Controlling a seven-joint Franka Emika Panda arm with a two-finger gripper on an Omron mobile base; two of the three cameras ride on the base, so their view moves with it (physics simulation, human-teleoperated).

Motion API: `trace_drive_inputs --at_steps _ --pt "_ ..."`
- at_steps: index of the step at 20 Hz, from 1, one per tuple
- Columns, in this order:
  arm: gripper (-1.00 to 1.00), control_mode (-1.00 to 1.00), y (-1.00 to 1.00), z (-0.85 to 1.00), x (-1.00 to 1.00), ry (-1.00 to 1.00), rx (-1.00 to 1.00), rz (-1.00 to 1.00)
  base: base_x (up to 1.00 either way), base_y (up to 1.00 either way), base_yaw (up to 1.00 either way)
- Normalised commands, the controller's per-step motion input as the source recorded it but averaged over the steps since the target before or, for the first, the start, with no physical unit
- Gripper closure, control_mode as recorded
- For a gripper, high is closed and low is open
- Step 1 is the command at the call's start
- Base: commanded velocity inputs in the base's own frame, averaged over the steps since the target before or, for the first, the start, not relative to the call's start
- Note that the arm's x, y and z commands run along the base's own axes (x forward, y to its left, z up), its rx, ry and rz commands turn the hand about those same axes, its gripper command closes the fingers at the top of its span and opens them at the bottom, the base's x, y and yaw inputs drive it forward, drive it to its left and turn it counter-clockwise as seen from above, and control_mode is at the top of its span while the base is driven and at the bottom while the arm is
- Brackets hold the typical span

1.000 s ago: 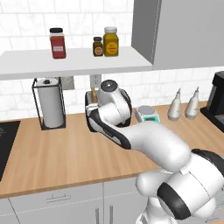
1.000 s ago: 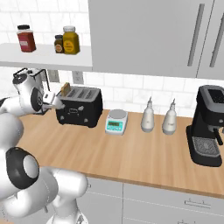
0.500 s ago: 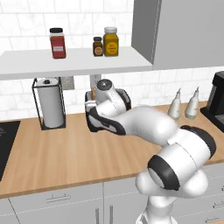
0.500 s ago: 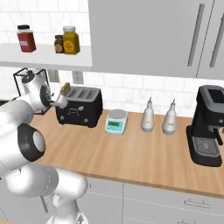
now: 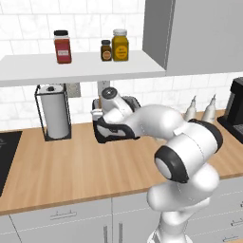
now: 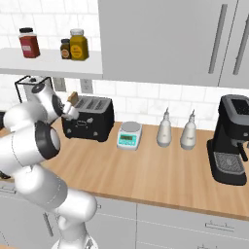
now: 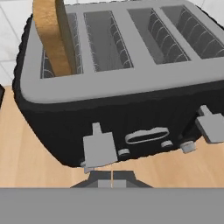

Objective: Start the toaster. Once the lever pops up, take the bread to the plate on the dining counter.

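Swinging in over the last second, the arm's elbow now bulks large in front of the toaster [image 6: 88, 118] in the left base view, and the hand has settled against the toaster's left front corner. The gripper [image 7: 112, 177] has its jaws pressed fully together with nothing between them, their tips just below the left-hand lever [image 7: 99, 148] on the toaster's black front.

The bread [image 7: 53, 36] stands upright in the toaster's leftmost slot, most of the slice showing above the silvery top, so it looks not yet lowered. The toaster itself sits on the wood table [image 6: 160, 168] against the tiled wall, with the kitchen scale [image 6: 129, 135] just to its right and the paper towel roll [image 5: 53, 111] on its other side.

By my reading, the first step is in hand: starting the toaster. The closed jaws seem meant as a pusher. The next move calls for getting the tips onto the top of that left lever and pressing straight down along the toaster's front until it latches, without sliding off the narrow tab.
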Motion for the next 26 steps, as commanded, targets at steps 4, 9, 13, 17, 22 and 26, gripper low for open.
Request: trace_drive_inputs --at_steps 4,9,13,17,22,26 --pt "1.00 -1.00 0.06 -0.22 0.25 0.00 0.00 -0.02 0.00 0.00 0.00" --pt "1.00 -1.00 0.06 -0.15 0.27 0.00 0.00 -0.01 0.00 0.00 0.00" --pt "1.00 -1.00 0.03 -0.12 0.25 0.00 0.00 0.00 0.00 0.00 0.00" --pt "1.00 -1.00 0.00 -0.20 0.06 0.00 0.00 0.00 0.00 0.00 0.00" --pt "1.00 -1.00 0.00 -0.35 0.00 0.01 0.00 -0.01 0.00 0.00 0.00" --pt "1.00 -1.00 0.00 -0.44 0.00 0.02 0.00 -0.01 0.00 0.00 0.00"
